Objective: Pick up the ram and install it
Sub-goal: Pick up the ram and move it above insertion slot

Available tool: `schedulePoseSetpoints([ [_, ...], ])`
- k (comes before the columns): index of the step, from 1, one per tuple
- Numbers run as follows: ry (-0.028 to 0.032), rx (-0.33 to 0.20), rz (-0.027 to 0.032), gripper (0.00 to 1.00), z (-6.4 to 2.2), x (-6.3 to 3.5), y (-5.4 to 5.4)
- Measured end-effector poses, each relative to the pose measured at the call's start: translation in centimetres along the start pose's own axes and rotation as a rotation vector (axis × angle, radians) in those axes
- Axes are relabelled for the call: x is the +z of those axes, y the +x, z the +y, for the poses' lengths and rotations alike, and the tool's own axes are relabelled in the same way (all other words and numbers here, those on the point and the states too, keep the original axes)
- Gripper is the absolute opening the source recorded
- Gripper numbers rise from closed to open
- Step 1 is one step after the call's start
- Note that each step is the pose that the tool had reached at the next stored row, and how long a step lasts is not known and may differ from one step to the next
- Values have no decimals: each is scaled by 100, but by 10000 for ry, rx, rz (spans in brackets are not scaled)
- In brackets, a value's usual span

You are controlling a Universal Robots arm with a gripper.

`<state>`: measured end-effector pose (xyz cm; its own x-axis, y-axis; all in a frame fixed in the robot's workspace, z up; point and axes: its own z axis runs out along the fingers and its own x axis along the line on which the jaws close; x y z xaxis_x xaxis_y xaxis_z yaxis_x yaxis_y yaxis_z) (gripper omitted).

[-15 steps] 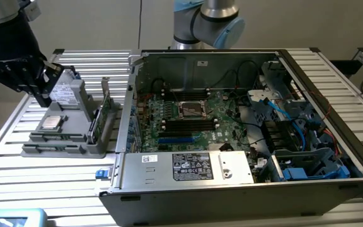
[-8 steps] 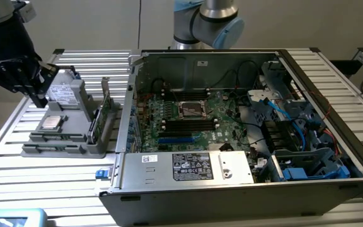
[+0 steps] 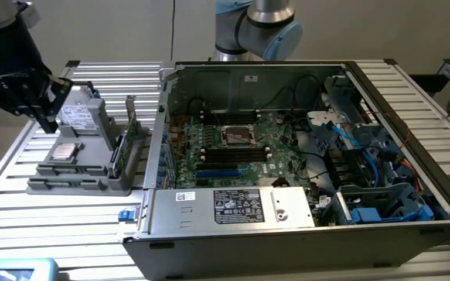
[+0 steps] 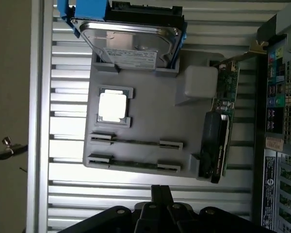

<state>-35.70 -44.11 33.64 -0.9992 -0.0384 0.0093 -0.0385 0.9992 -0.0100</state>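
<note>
Hovers with gripper (image 4: 160, 194) closed, empty, above the grey tray (image 4: 155, 116); likely needs centring squarely along the ram (image 4: 136, 165)

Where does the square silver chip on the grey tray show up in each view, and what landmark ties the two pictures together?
Exterior view: the square silver chip lies on the grey tray, at the exterior view's left of the computer case, beside the upright hard drive.
Wrist view: the chip sits on the tray between the hard drive and the two ram sticks.
Shared landmark: the hard drive at the tray's end.
</note>
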Motion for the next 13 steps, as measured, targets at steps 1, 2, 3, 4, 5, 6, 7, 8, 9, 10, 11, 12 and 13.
schedulePoseSetpoints([
  [1,2,-182,-1,11,0,3,0],
  [2,4,-372,-2,11,0,4,0],
  [3,6,-551,-4,11,0,6,0],
  [4,6,-732,-8,11,0,10,0],
  [5,8,-911,-9,11,0,13,0],
  [6,9,-1091,-12,11,0,16,0],
  [7,9,-1270,-12,11,0,19,0],
  [8,9,-1451,-15,11,0,23,0],
  [9,11,-1647,-17,11,0,25,0],
  [10,12,-1826,-18,11,0,28,0],
  [11,14,-2007,-19,11,0,29,1],
  [12,15,-2184,-21,11,0,32,2],
  [13,14,-2355,-24,11,0,35,2],
])
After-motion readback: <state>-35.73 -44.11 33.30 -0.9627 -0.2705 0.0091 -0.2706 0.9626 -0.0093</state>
